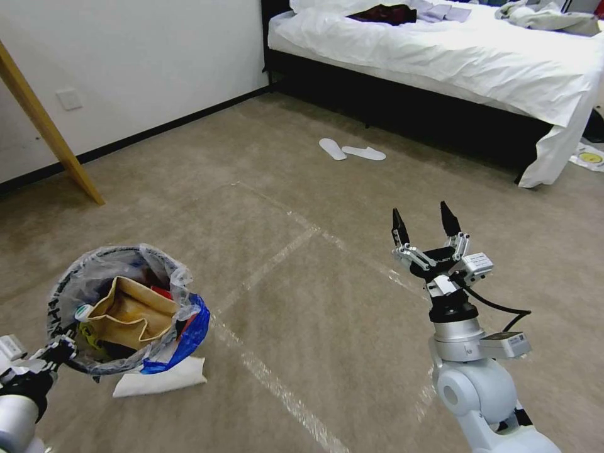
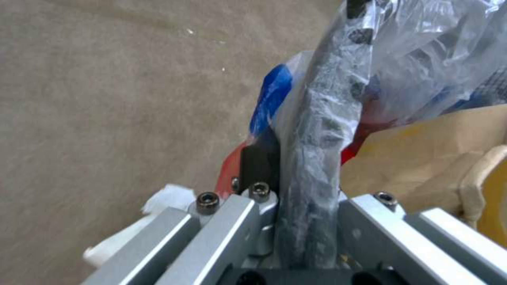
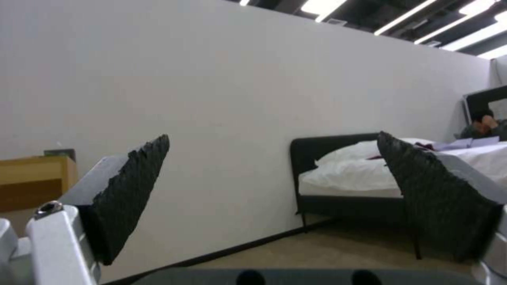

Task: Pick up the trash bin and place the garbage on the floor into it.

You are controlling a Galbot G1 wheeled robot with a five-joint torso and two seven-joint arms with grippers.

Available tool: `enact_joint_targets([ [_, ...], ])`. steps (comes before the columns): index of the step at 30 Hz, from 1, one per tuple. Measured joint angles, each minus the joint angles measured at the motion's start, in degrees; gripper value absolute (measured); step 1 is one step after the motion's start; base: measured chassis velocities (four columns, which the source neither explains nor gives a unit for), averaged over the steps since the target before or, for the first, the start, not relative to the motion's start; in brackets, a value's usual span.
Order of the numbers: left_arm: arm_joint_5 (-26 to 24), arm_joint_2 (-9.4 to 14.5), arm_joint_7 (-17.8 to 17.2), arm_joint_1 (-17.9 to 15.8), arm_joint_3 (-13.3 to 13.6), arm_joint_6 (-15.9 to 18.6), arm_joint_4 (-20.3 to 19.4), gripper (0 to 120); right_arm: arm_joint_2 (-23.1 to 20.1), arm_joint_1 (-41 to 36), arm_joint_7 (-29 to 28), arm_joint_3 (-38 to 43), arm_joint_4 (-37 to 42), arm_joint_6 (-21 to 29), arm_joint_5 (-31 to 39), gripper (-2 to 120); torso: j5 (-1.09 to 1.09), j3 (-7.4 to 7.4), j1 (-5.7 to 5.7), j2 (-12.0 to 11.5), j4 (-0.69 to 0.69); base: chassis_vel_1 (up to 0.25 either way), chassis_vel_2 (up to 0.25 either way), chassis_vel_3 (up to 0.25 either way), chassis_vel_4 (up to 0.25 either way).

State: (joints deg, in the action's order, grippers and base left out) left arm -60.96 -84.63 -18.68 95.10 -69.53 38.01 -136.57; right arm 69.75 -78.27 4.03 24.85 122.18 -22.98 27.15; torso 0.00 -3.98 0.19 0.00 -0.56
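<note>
Head view puts the bin point(image 1: 119, 311) at about eight o'clock, held off the carpet point(image 1: 302, 270), its near rim clamped by the left gripper point(image 1: 60, 352), whose arm is cut off by the frame edge. A brown paper bag point(image 1: 129, 311) hides most of what lies inside; red and green scraps beside it are too covered to name. A white tissue point(image 1: 160, 377) lies partly under the bin at its six o'clock. In the left wrist view the fingers point(image 2: 259, 162) pinch the black rim point(image 2: 317, 146) through the clear liner point(image 2: 422, 59). The right gripper point(image 1: 425, 225) is raised at four o'clock, spread wide and empty. Slippers point(image 1: 349, 151) lie near twelve, beside the bed point(image 1: 440, 50).
</note>
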Motion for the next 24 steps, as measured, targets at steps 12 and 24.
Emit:
enact_joint_targets([
  [12,-0.12,-0.42,-0.01,0.19,-0.29,-0.21,-0.42,0,0.03,-0.24,0.00,-0.55,0.15,0.00,-0.33,100,0.00,0.00,0.00,0.00,0.01,-0.202,0.195,0.195,-0.195],
  [24,0.27,-0.83,0.02,0.28,-0.02,-0.27,-0.61,0,-0.07,-0.26,0.11,-0.72,0.07,-0.33,-0.31,100,0.00,0.01,-0.01,0.00,0.00,-0.123,0.126,0.123,-0.117],
])
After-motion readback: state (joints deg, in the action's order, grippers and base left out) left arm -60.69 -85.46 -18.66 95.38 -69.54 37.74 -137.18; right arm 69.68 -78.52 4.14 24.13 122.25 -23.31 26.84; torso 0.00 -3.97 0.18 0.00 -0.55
